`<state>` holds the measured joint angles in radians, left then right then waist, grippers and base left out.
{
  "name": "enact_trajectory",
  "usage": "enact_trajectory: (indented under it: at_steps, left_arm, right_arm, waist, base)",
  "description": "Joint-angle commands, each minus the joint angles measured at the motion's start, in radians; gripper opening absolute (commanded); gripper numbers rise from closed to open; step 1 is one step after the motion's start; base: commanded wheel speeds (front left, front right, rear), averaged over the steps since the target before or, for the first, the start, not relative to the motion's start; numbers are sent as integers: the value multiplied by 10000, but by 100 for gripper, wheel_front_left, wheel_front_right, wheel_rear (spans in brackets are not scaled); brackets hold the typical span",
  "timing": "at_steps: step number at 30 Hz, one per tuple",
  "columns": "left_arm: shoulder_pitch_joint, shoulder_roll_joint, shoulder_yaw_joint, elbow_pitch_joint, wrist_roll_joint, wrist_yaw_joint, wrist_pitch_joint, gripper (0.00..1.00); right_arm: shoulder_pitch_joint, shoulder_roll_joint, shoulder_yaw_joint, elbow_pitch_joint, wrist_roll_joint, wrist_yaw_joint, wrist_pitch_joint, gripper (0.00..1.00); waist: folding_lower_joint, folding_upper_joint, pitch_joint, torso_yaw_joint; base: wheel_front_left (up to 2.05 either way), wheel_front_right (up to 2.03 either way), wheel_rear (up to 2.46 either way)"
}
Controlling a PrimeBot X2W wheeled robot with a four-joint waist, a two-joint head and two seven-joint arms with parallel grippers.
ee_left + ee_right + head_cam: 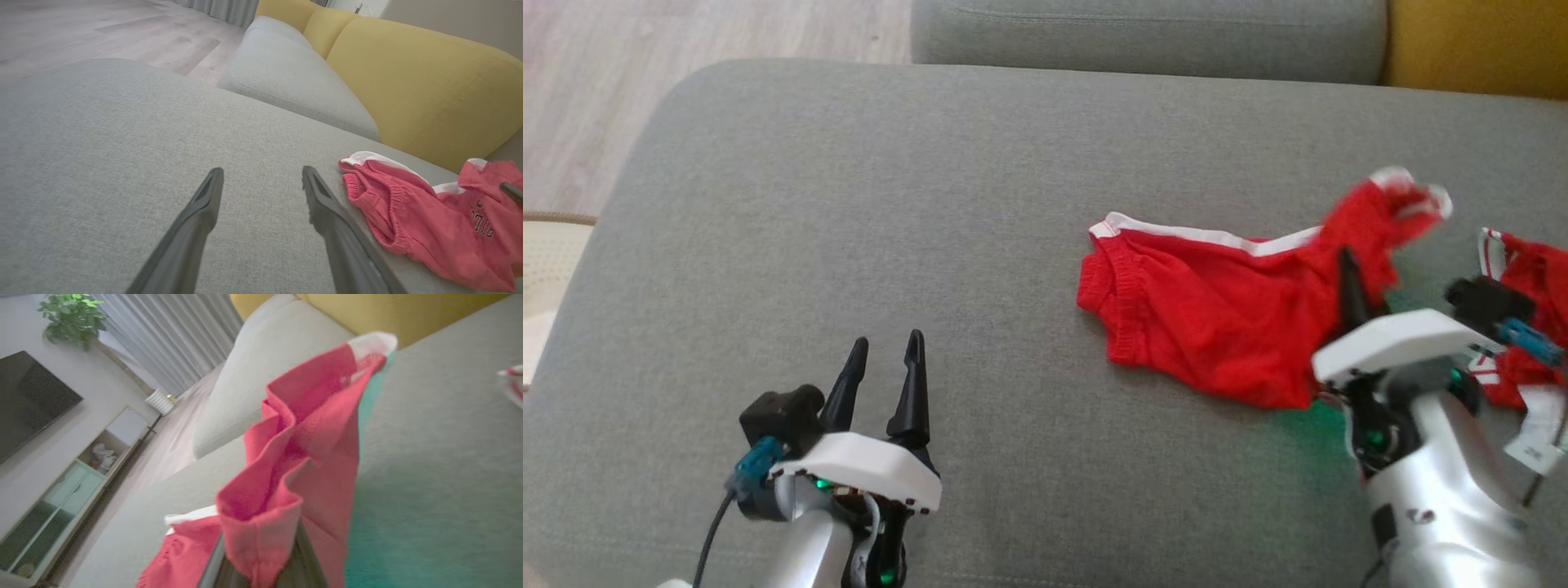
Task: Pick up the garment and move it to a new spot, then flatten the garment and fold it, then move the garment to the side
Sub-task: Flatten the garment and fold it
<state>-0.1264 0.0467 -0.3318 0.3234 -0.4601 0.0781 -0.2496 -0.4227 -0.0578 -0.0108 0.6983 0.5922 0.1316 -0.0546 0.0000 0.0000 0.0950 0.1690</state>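
You have the garment (pixel 1217 327) lying on the grey cushion (pixel 849 204), right of its middle. It is a pair of red shorts with a white stripe along the far edge and a gathered, ribbed hem at the left end. Most of it lies flat though rumpled. Its right end is raised off the cushion in a bunched peak with white at the top.

The right gripper (pixel 1349 269) is clamped tight on that raised end, jaws closed on the cloth. In the right wrist view the garment (pixel 294 449) drapes in folds over the fingers (pixel 308 565), so you see only slivers of them and the pinch itself is covered. The peak is blurred in the head view.

In the left wrist view the garment (pixel 429 216) looks pinker and carries a small dark print (pixel 484 222), only partly readable. Its right part is cut off by the frame edge.

The left gripper (pixel 888 341) hangs over bare cushion at the lower left, well apart from the garment. Its jaws are spread wide and hold nothing, and the left wrist view shows the two fingers (pixel 327 212) parted with only cushion between them.

More red cloth (pixel 1531 278) with white trim lies beyond the right wrist at the frame's edge. It is a separate piece, with bare cushion between it and the garment.
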Motion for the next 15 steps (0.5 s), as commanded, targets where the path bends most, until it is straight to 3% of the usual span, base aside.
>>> enact_trajectory:
  at_steps: [1, 9, 15]
  left_arm:
    - [-211, 35, 385, -253, 31, -15, -122, 100]
    - [-36, 35, 463, -145, -18, -1, -122, 100]
    - [-12, 35, 415, -154, -67, 34, -122, 100]
  right_arm:
    - [-388, 75, 542, -545, 261, -9, -139, 0]
    - [99, 75, 2474, -1739, 1508, -9, -150, 0]
    - [176, 75, 3110, -1468, 1064, -9, 9, 0]
  waist:
    - [0, 0, -55, 93]
    - [0, 0, -208, 467]
    - [0, 0, -200, 727]
  base:
    - [0, 0, 0]
    - [0, 0, 0]
    - [0, 0, 0]
